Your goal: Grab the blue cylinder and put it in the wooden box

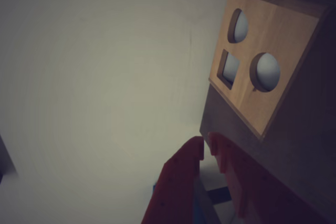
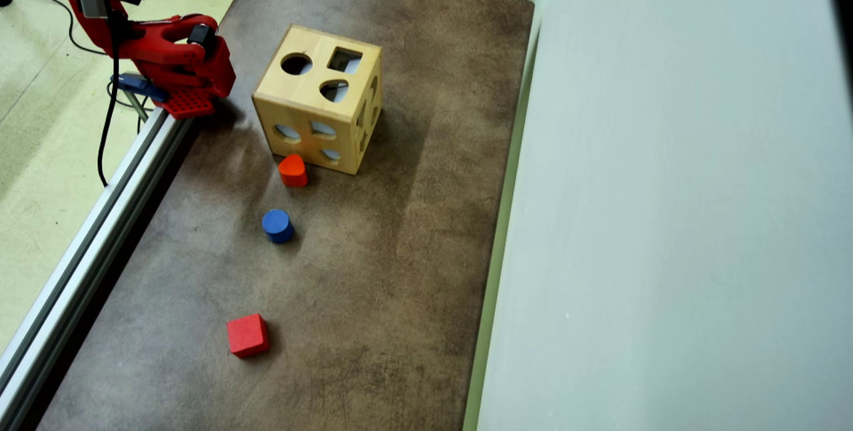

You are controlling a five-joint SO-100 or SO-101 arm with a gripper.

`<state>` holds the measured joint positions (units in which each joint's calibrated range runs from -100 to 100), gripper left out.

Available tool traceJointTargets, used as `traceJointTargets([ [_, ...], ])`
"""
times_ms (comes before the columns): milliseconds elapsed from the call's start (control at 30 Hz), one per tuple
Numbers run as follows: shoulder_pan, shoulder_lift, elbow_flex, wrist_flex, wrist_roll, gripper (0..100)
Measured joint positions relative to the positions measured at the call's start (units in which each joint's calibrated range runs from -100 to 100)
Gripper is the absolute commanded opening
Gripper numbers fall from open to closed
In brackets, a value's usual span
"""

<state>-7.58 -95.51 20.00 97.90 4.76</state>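
red two-finger gripper (image 1: 206,145) tips nearly touching, holding nothing | small blue cylinder (image 2: 277,225) far off past light wooden holed box (image 2: 318,99), red-orange rounded block (image 2: 292,170) between | cylinder unseen in wrist view

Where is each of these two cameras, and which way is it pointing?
Wrist view: rides on the arm, looks along the red gripper, whose fingers nearly touch, toward the wooden box and a pale wall.
Overhead view: fixed above, looks down on the brown table, the box, blue cylinder, two red blocks; the red arm is at top left.
Shared: the box and the arm.
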Motion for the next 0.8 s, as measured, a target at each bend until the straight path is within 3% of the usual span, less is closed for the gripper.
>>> traceJointTargets([
  [400,-0.36,1.61,-0.09,0.00,0.00,3],
  [667,-0.36,20.34,-10.02,0.00,0.00,4],
  [800,-0.22,29.32,-16.88,0.00,0.00,8],
])
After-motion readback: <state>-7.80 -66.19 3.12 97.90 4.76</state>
